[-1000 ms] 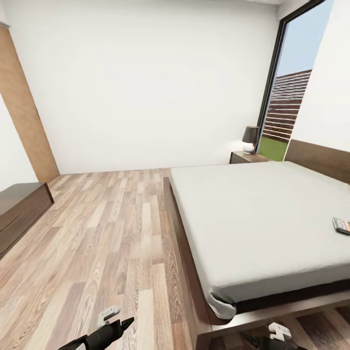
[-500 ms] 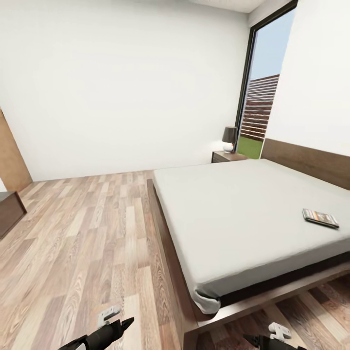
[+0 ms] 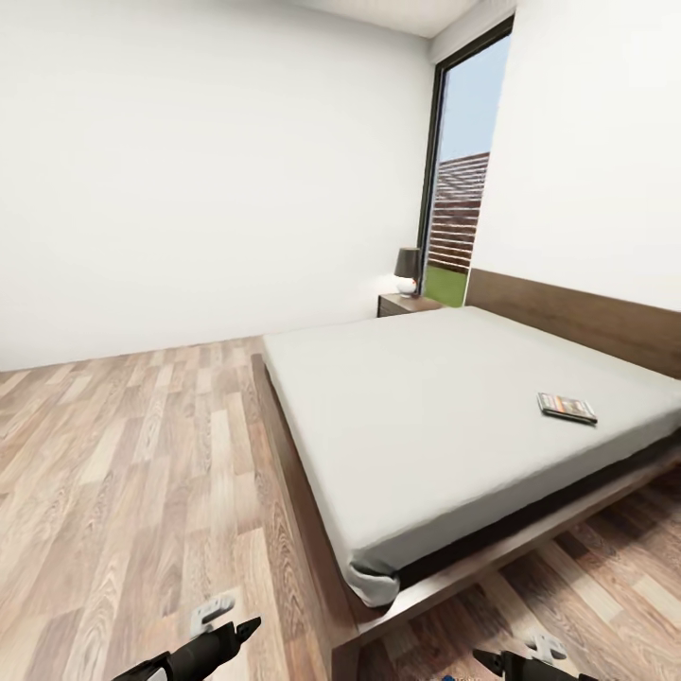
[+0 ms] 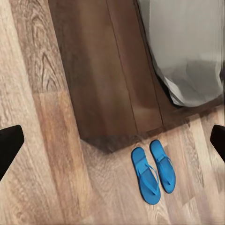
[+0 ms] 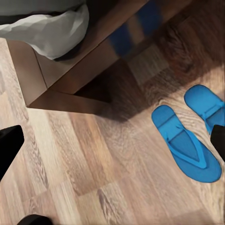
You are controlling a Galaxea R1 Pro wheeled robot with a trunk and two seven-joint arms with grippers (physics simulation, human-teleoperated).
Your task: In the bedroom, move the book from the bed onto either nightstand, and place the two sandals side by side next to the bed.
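Note:
The bed (image 3: 445, 416), a light grey mattress on a dark wooden frame, takes up the right half of the head view. On the mattress near the headboard side lies the book (image 3: 567, 408), flat. A nightstand (image 3: 405, 304) stands beyond the bed by the window. Two blue sandals (image 4: 145, 176) (image 4: 162, 165) lie side by side on the wood floor just off the bed frame's corner; the right wrist view also has the sandals (image 5: 185, 143) (image 5: 205, 105). My left gripper (image 4: 117, 136) and right gripper (image 5: 117, 140) hang open and empty above the floor, low in the head view (image 3: 227, 624) (image 3: 518, 653).
A dark-shaded lamp (image 3: 408, 270) sits on the nightstand. Behind it, a tall dark-framed window (image 3: 459, 189) shows a slatted fence and grass. Wood-plank floor (image 3: 132, 473) stretches left of the bed to the white wall. The mattress corner (image 3: 374, 582) overhangs the frame near my arms.
The whole view has swung right: the camera turned. The dresser and door have left the picture at the left, and the book sits further in from the right edge. Both arms look unchanged.

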